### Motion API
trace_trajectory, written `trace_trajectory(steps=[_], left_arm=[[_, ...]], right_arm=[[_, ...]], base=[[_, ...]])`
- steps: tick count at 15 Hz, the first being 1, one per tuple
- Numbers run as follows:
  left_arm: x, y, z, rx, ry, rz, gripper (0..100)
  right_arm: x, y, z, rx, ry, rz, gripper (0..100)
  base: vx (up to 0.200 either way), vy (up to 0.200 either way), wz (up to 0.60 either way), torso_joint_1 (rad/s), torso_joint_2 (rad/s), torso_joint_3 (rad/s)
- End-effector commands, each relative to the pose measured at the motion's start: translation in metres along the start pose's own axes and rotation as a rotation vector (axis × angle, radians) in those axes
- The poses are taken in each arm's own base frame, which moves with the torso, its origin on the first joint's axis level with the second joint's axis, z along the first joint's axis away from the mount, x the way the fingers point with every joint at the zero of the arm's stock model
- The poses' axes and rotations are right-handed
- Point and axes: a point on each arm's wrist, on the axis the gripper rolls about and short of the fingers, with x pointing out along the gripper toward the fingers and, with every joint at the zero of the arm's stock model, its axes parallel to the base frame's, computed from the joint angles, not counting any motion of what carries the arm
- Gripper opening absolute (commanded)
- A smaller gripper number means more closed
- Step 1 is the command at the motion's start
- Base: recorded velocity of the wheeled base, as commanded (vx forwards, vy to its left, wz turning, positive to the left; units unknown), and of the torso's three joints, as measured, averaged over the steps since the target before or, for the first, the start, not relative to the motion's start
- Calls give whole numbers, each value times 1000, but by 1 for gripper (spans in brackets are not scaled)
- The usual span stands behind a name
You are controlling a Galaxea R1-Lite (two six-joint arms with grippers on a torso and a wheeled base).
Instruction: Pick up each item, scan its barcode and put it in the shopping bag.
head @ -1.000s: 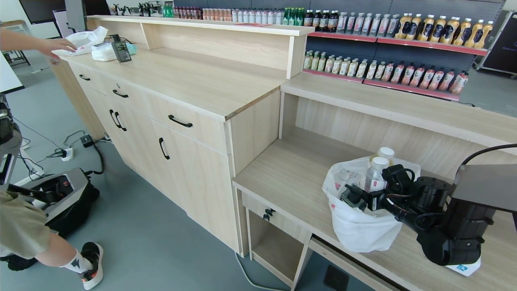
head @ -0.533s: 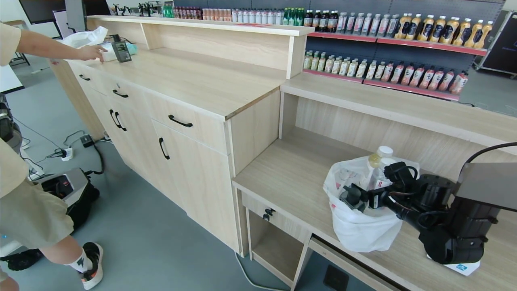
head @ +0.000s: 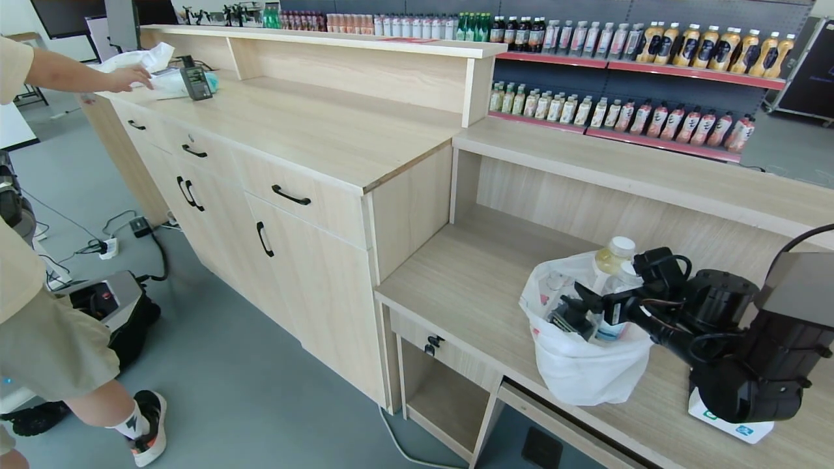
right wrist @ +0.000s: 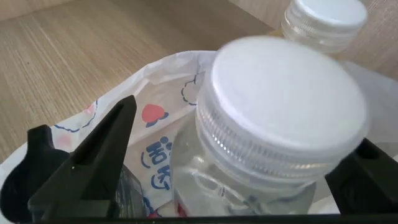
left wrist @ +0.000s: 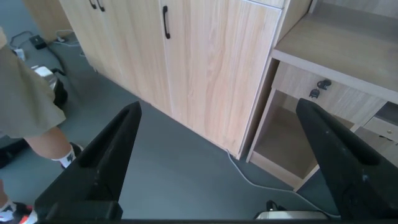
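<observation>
A white shopping bag (head: 586, 371) stands open on the low desk (head: 469, 280). My right gripper (head: 576, 309) reaches into its mouth, fingers spread. A clear bottle with a white cap (head: 625, 273) stands between them inside the bag; in the right wrist view the clear bottle (right wrist: 286, 106) fills the gap of the right gripper (right wrist: 249, 124), and the fingers (right wrist: 93, 162) stay apart from it. A yellowish bottle (head: 616, 251) with a white cap (right wrist: 323, 18) stands behind it in the bag (right wrist: 155, 118). My left gripper (left wrist: 217, 109) hangs open over the grey floor, holding nothing.
A white box (head: 730, 423) lies on the desk under my right arm. On the far counter a person's hand (head: 127, 78) rests by a white bag and a dark handheld device (head: 195, 81). Bottle shelves (head: 619, 114) run behind. Bare desk lies left of the bag.
My right gripper rose a little and opened wider around the clear bottle in the bag, and its fingers now stand apart from it. The person's hand shifted along the far counter.
</observation>
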Motion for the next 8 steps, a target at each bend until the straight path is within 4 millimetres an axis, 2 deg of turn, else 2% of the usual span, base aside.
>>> trace_trajectory(steps=[1,3,4,6,8], left_arm=[[0,0,0,0,-1,1,100],[0,0,0,0,-1,1,100],[0,0,0,0,-1,1,100],[0,0,0,0,-1,1,100],[0,0,0,0,-1,1,100]], right_arm=[[-10,-1,21,-12,-50,-7,100],[-31,-1,44,-35,-84,-13,100],[-38,-1,48,-61,-76,-15,100],[-72,-13,74,-173,-66,-68,100],[-89,-19,95,-190,-93,-98,100]], base=[[0,0,0,0,0,0],[0,0,0,0,0,0],[0,0,0,0,0,0],[0,0,0,0,0,0],[0,0,0,0,0,0]])
